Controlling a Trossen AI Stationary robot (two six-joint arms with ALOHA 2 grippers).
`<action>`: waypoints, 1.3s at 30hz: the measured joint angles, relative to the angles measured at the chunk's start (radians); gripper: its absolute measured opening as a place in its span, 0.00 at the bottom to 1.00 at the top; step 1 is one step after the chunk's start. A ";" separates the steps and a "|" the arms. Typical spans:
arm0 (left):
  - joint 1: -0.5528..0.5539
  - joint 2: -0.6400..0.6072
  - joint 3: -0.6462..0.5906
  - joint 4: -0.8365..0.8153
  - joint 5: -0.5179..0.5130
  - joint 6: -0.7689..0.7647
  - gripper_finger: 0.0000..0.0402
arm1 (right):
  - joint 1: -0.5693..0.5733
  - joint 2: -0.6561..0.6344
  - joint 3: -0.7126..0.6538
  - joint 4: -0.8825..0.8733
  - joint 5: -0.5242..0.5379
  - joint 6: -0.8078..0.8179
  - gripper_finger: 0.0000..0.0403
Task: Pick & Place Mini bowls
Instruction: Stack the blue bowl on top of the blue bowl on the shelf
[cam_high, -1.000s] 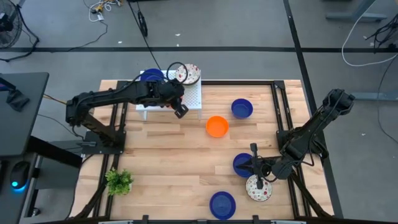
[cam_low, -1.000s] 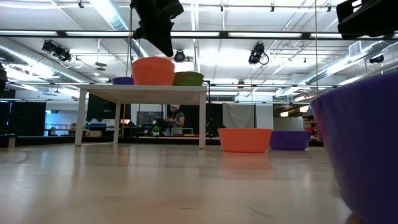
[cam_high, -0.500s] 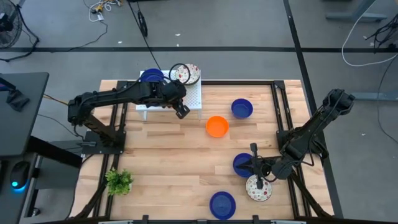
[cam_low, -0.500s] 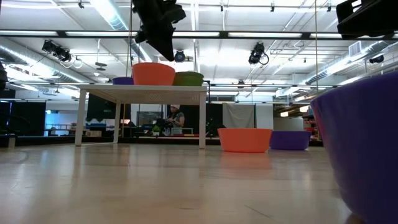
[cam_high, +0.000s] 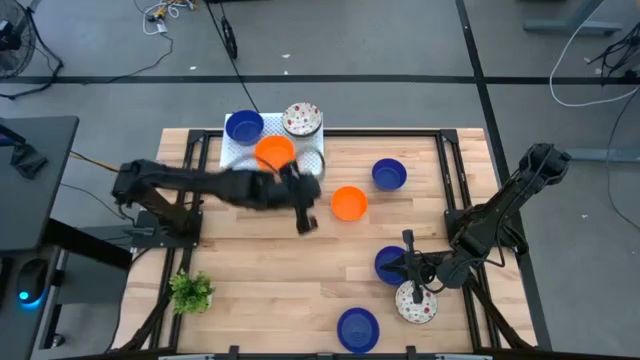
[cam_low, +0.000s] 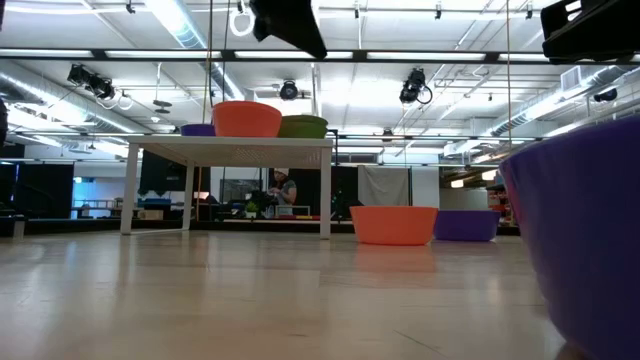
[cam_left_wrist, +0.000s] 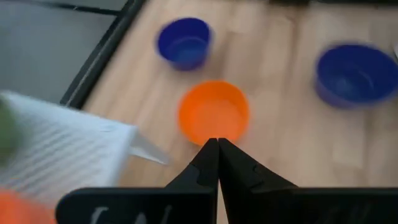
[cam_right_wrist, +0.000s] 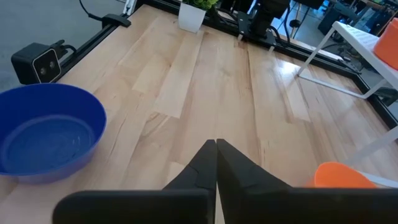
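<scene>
No readable brand, label or writing in any view.

High view, L to R: small green plant (cam_high: 191, 292) at the table's (cam_high: 260, 270) near-left corner. White perforated rack (cam_high: 237, 152) at far left carries a blue bowl (cam_high: 244, 127), an orange bowl (cam_high: 274, 153) and a speckled white bowl (cam_high: 302, 119). Left arm reaches across from the left edge, blurred; left hand (cam_high: 306, 221) is over bare wood just beside the rack, fingers pressed together, nothing held. Next, loose orange bowl (cam_high: 349, 203) mid-table, then a blue bowl (cam_high: 389, 174) farther back. Near front edge another blue bowl (cam_high: 357, 328). Right hand (cam_high: 408, 242) sits low at the right side, fingers pressed together and empty, over a blue bowl (cam_high: 388, 264), with a speckled bowl (cam_high: 417, 302) just beside.

Low view only: room behind w/ ceiling lights, a person seated far off, rack seen side-on like a little table w/ orange bowl (cam_low: 246, 118) and a greenish-looking bowl (cam_low: 303, 126) on top; a purple-blue bowl wall (cam_low: 590, 240) fills the right edge.

Left wrist view: closed fingertips (cam_left_wrist: 217, 163) point at the loose orange bowl (cam_left_wrist: 214, 112); two blue bowls beyond, rack corner (cam_left_wrist: 68, 149) at one side.

Right wrist view: closed fingers (cam_right_wrist: 214, 163), a blue bowl (cam_right_wrist: 46, 132) close by, plant pot (cam_right_wrist: 192, 15) far across.
</scene>
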 joint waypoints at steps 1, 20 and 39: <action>-0.033 0.022 0.000 0.007 -0.014 0.008 0.02 | 0.000 0.000 0.000 0.002 0.000 0.000 0.02; -0.336 0.448 -0.002 0.504 0.464 0.299 0.37 | 0.003 -0.026 0.000 0.015 0.003 -0.025 0.02; -0.327 0.530 -0.002 0.626 0.601 0.816 0.32 | 0.051 -0.026 0.000 0.003 -0.004 0.170 0.02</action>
